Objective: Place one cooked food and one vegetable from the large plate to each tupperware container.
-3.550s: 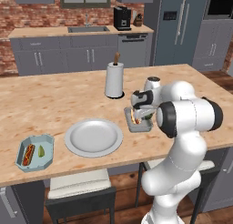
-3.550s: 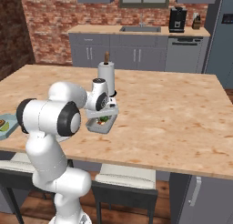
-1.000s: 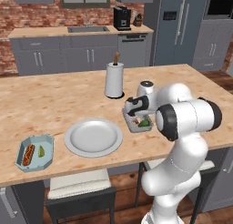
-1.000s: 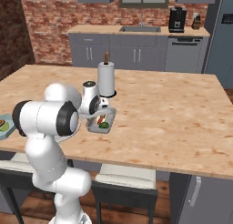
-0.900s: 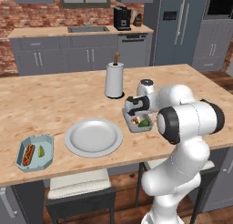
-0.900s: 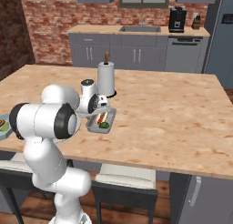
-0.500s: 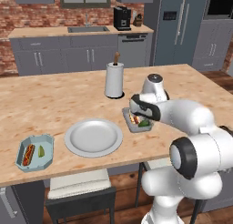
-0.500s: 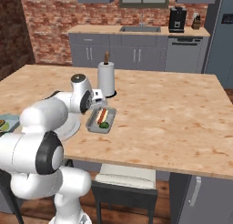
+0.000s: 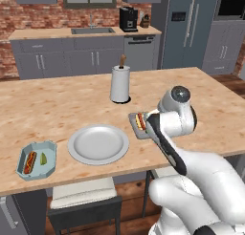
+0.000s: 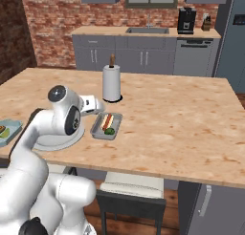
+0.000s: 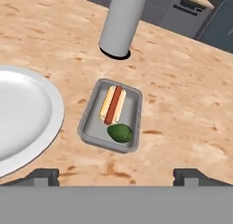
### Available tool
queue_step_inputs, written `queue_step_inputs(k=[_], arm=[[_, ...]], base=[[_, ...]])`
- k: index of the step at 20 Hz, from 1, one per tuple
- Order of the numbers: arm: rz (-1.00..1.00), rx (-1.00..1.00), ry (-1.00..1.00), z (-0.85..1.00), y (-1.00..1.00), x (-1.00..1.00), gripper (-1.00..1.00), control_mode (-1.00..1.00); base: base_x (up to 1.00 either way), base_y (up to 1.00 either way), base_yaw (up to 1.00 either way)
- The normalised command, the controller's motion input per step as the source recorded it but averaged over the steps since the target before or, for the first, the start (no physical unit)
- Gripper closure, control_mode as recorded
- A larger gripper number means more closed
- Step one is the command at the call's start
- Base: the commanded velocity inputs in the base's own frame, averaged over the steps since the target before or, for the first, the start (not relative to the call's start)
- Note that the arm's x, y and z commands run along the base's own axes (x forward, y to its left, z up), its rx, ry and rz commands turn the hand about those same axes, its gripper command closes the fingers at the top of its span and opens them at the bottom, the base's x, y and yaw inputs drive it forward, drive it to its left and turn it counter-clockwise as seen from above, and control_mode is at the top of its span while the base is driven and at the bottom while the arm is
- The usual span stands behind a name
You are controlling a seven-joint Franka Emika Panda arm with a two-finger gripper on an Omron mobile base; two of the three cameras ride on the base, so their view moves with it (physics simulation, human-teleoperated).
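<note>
The large plate lies bare on the wooden island. To its right, the grey tupperware container holds a hot dog and a green vegetable. The light blue tupperware container, left of the plate, holds a hot dog and a green piece. My gripper hovers above the counter just short of the grey container's near edge. It is open with nothing between its fingertips.
A paper towel roll stands upright behind the grey container. The island's front edge runs close below the plate and both containers. Two stools sit under that edge. Bare wood stretches to the right of the grey container.
My hand has lifted off the grey container and drawn back toward the robot, with the elbow swinging down. The jaws stayed open. The hot dog and vegetable stay in the container.
</note>
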Motion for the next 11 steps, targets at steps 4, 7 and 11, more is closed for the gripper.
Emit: queue_step_inputs(k=[4,7,11], arm=[[-0.10,0.08,-0.21,0.87,0.00,-0.82,-1.00,-1.00],[-0.02,0.12,-0.10,0.81,0.00,-0.55,-1.00,-1.00],[0.00,0.16,0.00,0.83,0.00,-0.41,-1.00,-1.00]], base=[[0.00,0.00,0.00],[0.00,0.00,0.00],[0.00,0.00,0.00]])
